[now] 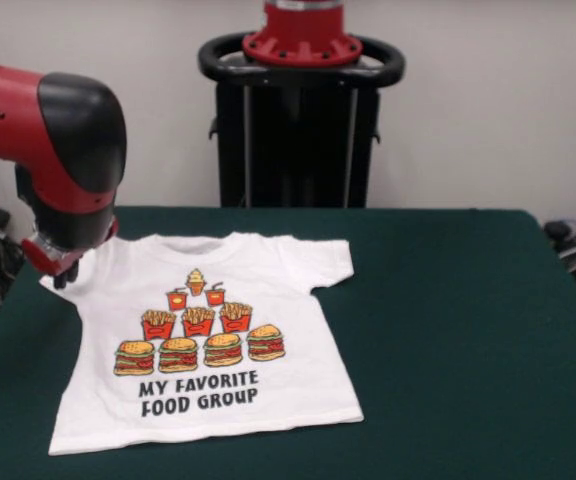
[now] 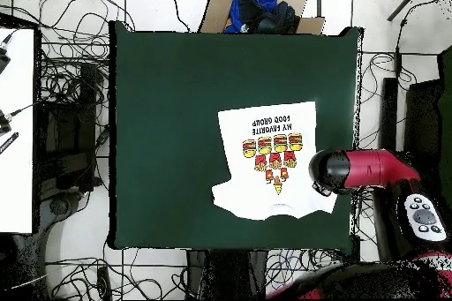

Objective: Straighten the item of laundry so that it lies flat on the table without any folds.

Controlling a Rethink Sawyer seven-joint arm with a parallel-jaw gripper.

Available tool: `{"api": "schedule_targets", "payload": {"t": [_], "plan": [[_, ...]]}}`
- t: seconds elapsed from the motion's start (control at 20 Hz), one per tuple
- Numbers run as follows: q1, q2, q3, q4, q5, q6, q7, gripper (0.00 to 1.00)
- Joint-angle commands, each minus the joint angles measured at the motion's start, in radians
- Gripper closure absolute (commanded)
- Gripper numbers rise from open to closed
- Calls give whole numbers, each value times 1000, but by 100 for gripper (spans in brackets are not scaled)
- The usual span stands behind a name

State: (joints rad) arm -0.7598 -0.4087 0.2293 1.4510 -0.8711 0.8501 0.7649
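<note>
The white T-shirt (image 1: pixel 208 340) with burgers, fries, drinks and "MY FAVORITE FOOD GROUP" lies print up on the dark green table (image 1: pixel 468 350), left of centre and spread mostly flat. Its right sleeve (image 1: pixel 328 262) is laid out. Its left sleeve lies at my gripper (image 1: pixel 63 272), which is low at the sleeve's tip under the red and black arm. I cannot tell whether it touches the cloth or whether it is open. In the overhead view the shirt (image 2: pixel 269 156) lies near the table's (image 2: pixel 168 139) right edge, with the gripper (image 2: pixel 318 183) at its lower right corner.
The black pedestal (image 1: pixel 301 110) stands behind the table's far edge. In the overhead view a cardboard box with blue cloth (image 2: pixel 260 6) sits past the table's top edge. A white bench (image 2: pixel 16 130) is at the left, and cables cover the floor all round.
</note>
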Motion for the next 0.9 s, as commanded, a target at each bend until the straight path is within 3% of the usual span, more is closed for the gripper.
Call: {"api": "schedule_targets", "payload": {"t": [0.05,0.55,0.9], "plan": [[25,93,-16,-67,-8,1,91,100],[59,140,-49,-126,-45,27,118,100],[121,112,-117,-141,-78,55,131,100]]}}
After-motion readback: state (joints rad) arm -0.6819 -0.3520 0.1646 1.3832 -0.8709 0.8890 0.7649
